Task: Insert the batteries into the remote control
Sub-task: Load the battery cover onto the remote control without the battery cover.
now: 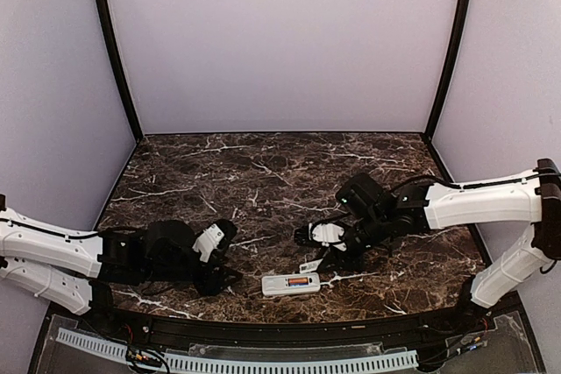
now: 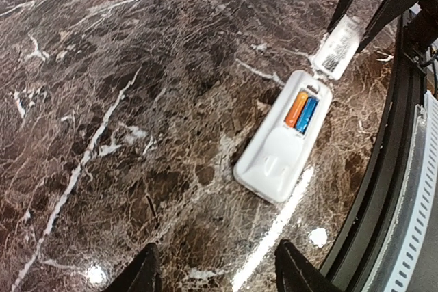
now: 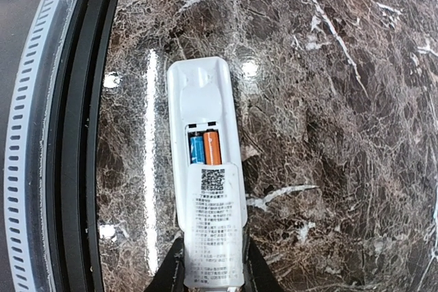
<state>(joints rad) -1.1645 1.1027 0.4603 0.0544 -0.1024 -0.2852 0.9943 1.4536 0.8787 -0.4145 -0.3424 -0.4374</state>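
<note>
Since both batteries (image 3: pixel 205 148) sit in the remote (image 3: pixel 200 90), only the cover (image 3: pixel 215 230) is left to fit.
Remote face-down near bench (image 2: pixel 102 100) front edge; right gripper (image 3: pixel 214 268) pinches cover; left gripper (image 2: pixel 219 271) parted, empty.

White-shelled arms (image 1: pixel 486 201) with black joints (image 1: pixel 166 247) and thin black cables (image 1: pixel 491 183).
</note>
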